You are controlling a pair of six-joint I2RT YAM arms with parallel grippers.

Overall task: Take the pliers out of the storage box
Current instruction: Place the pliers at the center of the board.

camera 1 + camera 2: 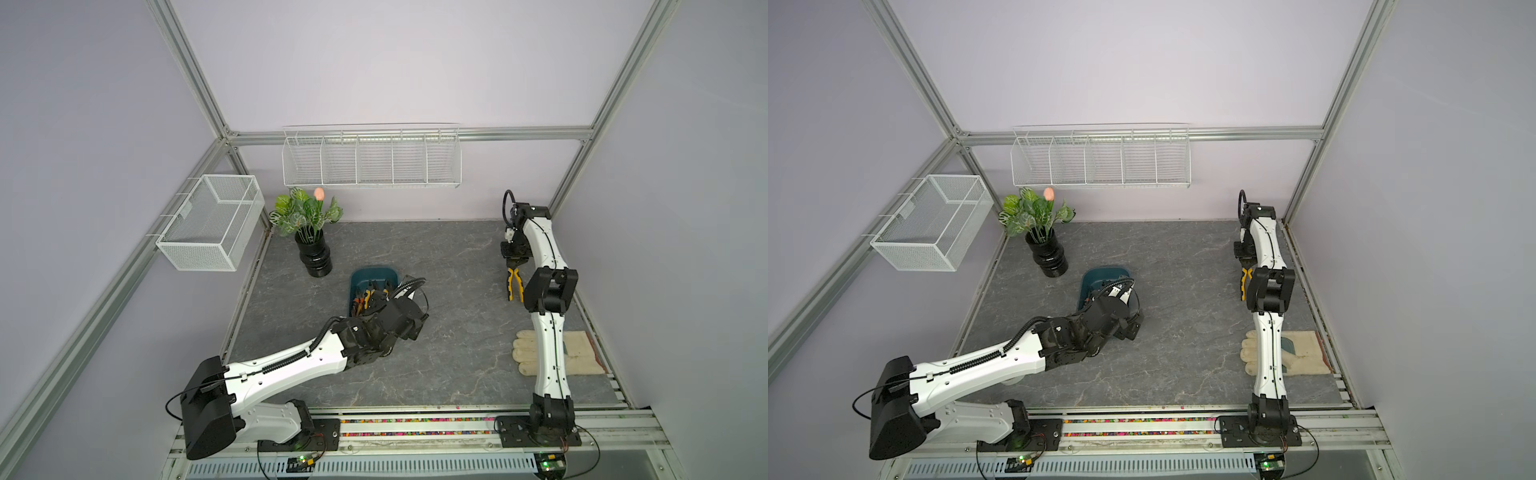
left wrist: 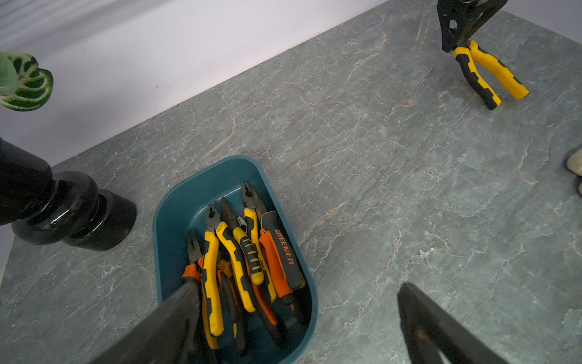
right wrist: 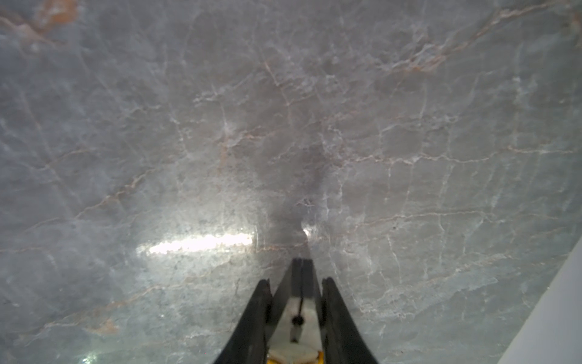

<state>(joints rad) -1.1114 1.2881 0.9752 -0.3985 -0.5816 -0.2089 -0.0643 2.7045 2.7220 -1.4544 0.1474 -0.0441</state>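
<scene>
Yellow-handled pliers are clamped by the right claw; the left claw is spread wide above the rounded teal storage box, half-hidden from above.

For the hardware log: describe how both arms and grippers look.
Both arms share one design: the left arm and right arm have white rounded links joined by black joint housings. A black corrugated conduit runs along the left; a thin black cable along the right. The left gripper and right gripper have black, tapered jaws.
</scene>
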